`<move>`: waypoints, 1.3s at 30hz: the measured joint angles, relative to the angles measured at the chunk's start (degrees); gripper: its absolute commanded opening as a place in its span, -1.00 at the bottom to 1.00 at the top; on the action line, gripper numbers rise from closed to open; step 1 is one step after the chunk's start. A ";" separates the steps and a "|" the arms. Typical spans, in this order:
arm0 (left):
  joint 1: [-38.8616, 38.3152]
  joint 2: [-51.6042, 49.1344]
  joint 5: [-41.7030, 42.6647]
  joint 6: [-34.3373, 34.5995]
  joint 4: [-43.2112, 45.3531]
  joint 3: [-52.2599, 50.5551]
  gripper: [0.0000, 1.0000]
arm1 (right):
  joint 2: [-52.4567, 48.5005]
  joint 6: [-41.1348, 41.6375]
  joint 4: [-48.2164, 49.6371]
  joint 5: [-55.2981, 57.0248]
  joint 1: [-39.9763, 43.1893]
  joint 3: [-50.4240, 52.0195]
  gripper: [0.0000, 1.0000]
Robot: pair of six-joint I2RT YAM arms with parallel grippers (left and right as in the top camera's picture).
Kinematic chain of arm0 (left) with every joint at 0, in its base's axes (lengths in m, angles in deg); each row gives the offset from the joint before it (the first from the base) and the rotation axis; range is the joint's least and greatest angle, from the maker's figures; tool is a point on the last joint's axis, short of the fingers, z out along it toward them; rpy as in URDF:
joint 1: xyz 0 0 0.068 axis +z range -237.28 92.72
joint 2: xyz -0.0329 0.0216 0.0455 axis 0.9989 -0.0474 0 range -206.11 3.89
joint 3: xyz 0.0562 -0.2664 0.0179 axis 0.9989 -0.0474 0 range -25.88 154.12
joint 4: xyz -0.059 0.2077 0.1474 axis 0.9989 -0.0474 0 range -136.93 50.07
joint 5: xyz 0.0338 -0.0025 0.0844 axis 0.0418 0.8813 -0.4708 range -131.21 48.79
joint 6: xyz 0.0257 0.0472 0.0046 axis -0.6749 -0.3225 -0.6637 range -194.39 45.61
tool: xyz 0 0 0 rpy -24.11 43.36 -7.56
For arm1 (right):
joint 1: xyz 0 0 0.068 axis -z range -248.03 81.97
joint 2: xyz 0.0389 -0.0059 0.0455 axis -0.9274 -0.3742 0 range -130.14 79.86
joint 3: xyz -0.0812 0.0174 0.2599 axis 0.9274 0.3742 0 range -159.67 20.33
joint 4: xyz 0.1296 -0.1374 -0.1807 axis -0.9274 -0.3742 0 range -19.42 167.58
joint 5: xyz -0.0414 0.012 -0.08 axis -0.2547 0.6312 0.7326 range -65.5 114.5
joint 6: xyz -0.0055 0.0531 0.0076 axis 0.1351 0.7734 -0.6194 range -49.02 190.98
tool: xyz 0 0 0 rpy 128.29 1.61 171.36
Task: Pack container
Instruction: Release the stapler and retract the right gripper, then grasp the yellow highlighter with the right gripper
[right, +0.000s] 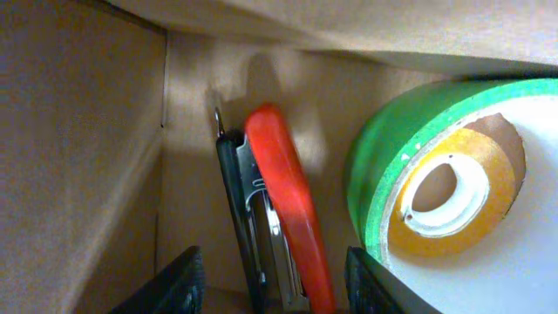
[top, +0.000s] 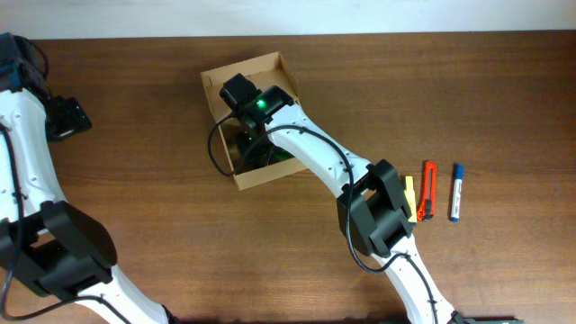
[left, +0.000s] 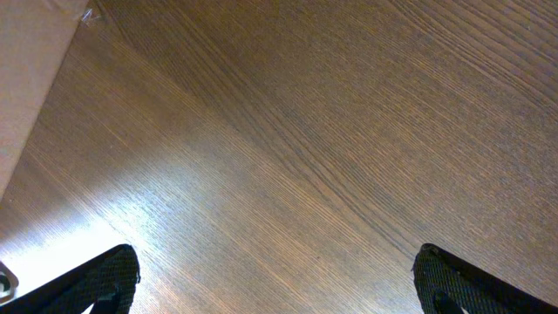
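Tabletop wood lies bare under your left arm, which sits at the far left edge, well apart from everything else. Your left gripper is released: in its wrist view the two dark fingers stand wide apart over the grain with nothing between them, and a pale strip shows in the upper left corner.

Moving right, the container sits at upper centre of the table with its top open. Your right arm reaches across it from the lower right, and its wrist, with a green light lit, covers much of the opening from above.

Inside, the right wrist view shows a cardboard wall on the left, then a red stapler with a black base lying lengthwise on the floor. Your right gripper is also released, one finger on each side of the stapler's near end, with a gap showing on both sides. Just right of the stapler a green tape roll crowds the right finger, and a smaller yellow roll sits nested in its hole.

Farther right on the table, beside the arm's elbow, lie a yellow item partly hidden by the elbow, an orange-red pen-shaped tool, and a blue-and-white marker, side by side and well apart from the container.
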 measured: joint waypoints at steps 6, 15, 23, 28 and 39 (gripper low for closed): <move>0.00 0.00 0.00 0.00 0.00 0.00 1.00 | -0.11 -1.97 0.00 0.07 0.00 -3.89 -0.77; 0.00 0.00 0.00 0.00 0.00 0.00 1.00 | 0.02 -3.43 -8.46 7.61 0.22 -16.48 -0.92; 0.00 0.00 0.04 0.00 -0.04 0.00 1.00 | 24.70 -4.57 -8.00 11.54 21.38 0.85 -0.92; 0.00 0.00 0.02 0.00 0.00 0.00 1.00 | 50.58 -4.55 -3.56 8.74 39.01 32.81 -0.92; 0.00 0.00 -0.02 0.00 -0.04 0.00 1.00 | 53.86 -1.40 6.84 1.20 39.71 65.46 -0.05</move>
